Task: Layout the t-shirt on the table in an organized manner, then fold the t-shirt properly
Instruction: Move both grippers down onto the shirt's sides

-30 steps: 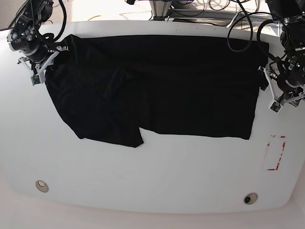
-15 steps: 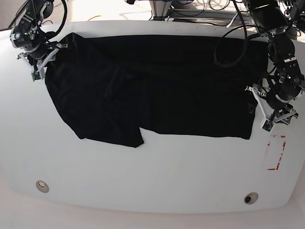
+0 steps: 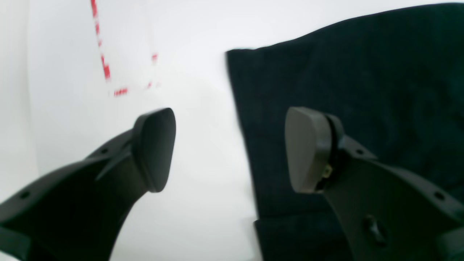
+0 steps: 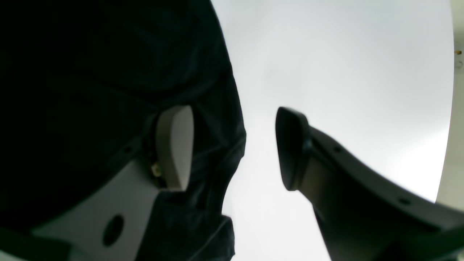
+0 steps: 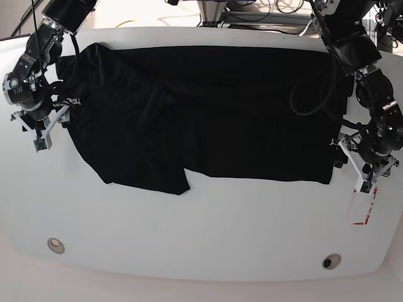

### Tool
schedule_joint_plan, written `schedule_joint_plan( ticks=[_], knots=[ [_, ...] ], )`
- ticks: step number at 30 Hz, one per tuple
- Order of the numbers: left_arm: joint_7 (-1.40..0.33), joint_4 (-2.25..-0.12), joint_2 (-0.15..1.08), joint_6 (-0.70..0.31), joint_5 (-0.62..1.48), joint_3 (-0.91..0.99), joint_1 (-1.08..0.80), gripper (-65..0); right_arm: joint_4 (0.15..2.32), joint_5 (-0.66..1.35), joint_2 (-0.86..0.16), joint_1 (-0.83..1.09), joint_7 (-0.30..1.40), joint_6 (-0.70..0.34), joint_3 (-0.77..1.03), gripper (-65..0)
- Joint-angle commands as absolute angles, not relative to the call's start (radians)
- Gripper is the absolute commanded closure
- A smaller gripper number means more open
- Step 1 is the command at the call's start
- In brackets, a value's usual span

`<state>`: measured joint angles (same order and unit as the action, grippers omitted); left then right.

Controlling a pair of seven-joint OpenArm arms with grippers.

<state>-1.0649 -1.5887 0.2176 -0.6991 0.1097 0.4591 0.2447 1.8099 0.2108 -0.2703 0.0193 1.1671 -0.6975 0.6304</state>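
Observation:
The black t-shirt [image 5: 201, 107] lies spread over the far half of the white table [image 5: 201, 233], with a fold hanging lower at its left. My right gripper [image 5: 47, 129] hovers at the shirt's left edge; in the right wrist view this gripper [image 4: 233, 146] is open, one pad [image 4: 175, 145] over the t-shirt [image 4: 90, 90], the other over bare table [image 4: 344, 72]. My left gripper [image 5: 356, 168] is at the shirt's right edge near its front corner. In the left wrist view this gripper [image 3: 228, 152] is wide open and empty, straddling the edge of the t-shirt [image 3: 362, 79].
A red tape mark [image 5: 364, 201] lies just in front of my left gripper, and also shows as tape mark [image 3: 105, 69]. Two small round holes [image 5: 55, 245] [image 5: 330, 261] sit near the front edge. Cables [image 5: 252, 9] run behind the table's far edge.
Both arms have moved toward the table's front along the shirt's side edges. My right gripper's jaws have opened and let go of the fabric at the left. The left gripper stayed open.

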Motion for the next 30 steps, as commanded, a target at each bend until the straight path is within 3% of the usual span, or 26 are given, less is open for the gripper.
schedule_joint_plan(
  ticks=[1, 20, 30],
  knots=[
    [-1.05, -1.529, 0.229, -0.698, 0.12, 0.456, 0.3, -44.6, 1.705, 0.176, -0.294, -0.09, 1.127, -0.698, 0.591, -35.4],
    [-0.94, -1.377, 0.229, -0.698, 0.12, 0.455, 0.329, -44.6, 0.966, 0.039, -0.349, -0.449, 0.774, -0.698, 0.51, -35.4],
    [-0.932, -1.376, 0.231, -0.698, 0.12, 0.455, 0.323, -44.6, 0.857, 0.027, -0.352, -0.463, 0.702, -0.698, 0.51, -35.2]
  ],
)
